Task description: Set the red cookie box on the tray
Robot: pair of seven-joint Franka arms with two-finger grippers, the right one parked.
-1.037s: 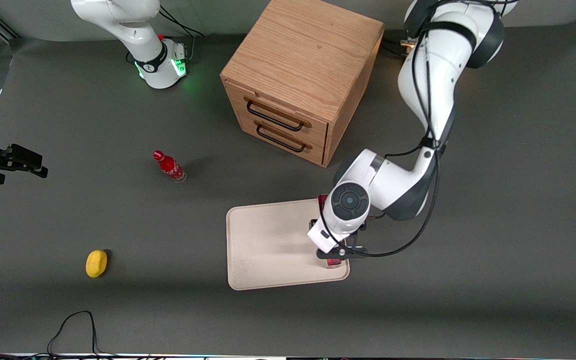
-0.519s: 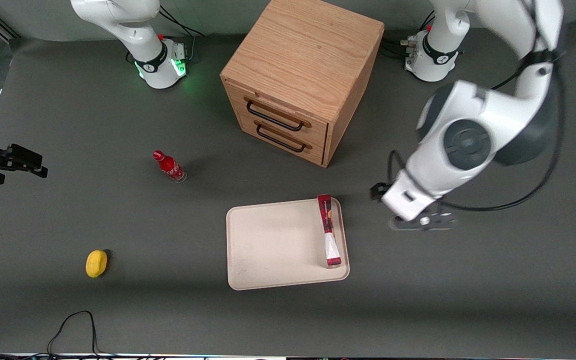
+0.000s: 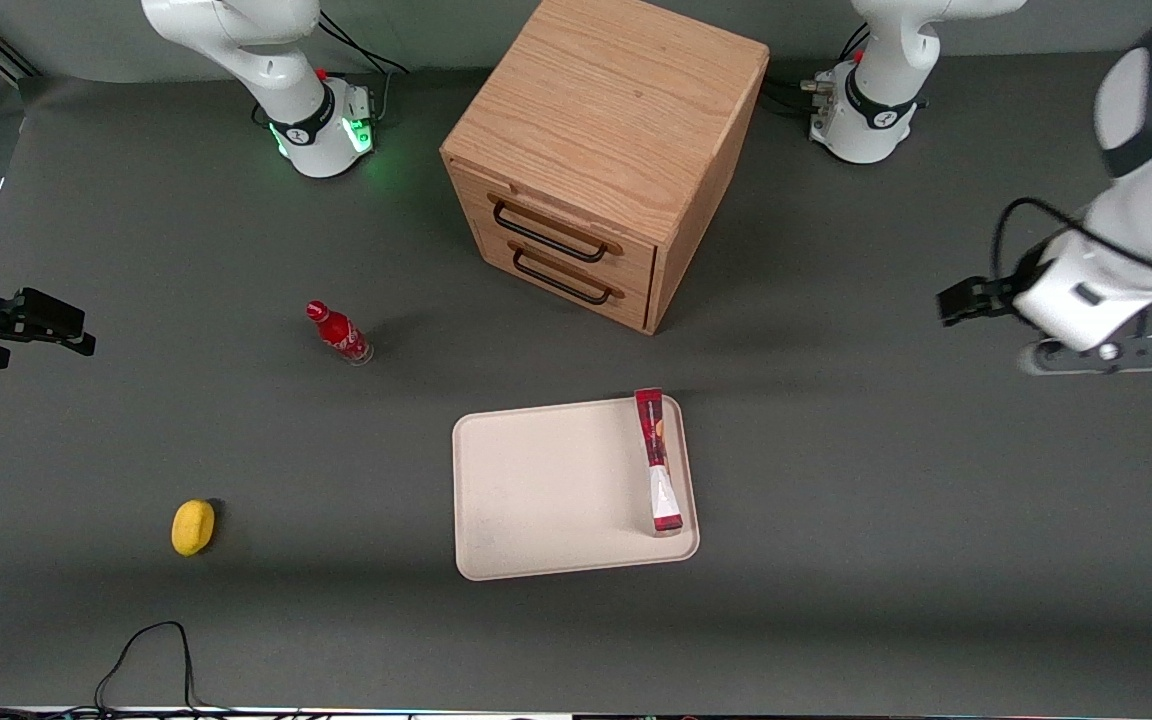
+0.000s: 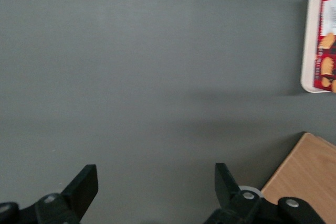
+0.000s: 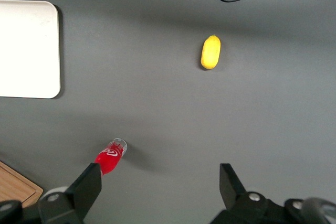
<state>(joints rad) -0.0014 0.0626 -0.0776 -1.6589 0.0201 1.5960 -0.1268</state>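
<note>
The red cookie box [image 3: 658,460] stands on its narrow edge on the cream tray [image 3: 546,490], along the tray's rim toward the working arm's end. My left gripper [image 3: 1101,356] is high above the bare mat, far from the tray toward the working arm's end of the table. It is open and empty. In the left wrist view the open gripper [image 4: 156,187] hangs over grey mat, with the tray's rim [image 4: 310,35] and the box [image 4: 326,40] at the frame's edge. The tray also shows in the right wrist view [image 5: 26,51].
A wooden two-drawer cabinet [image 3: 596,150] stands farther from the camera than the tray; its corner shows in the left wrist view [image 4: 304,182]. A small red bottle [image 3: 338,333] and a yellow object [image 3: 193,527] lie toward the parked arm's end. A black cable [image 3: 151,650] lies near the front edge.
My left gripper let go of the cookie box on the tray, rose, and swung away toward the working arm's end of the table. The box stays on the tray.
</note>
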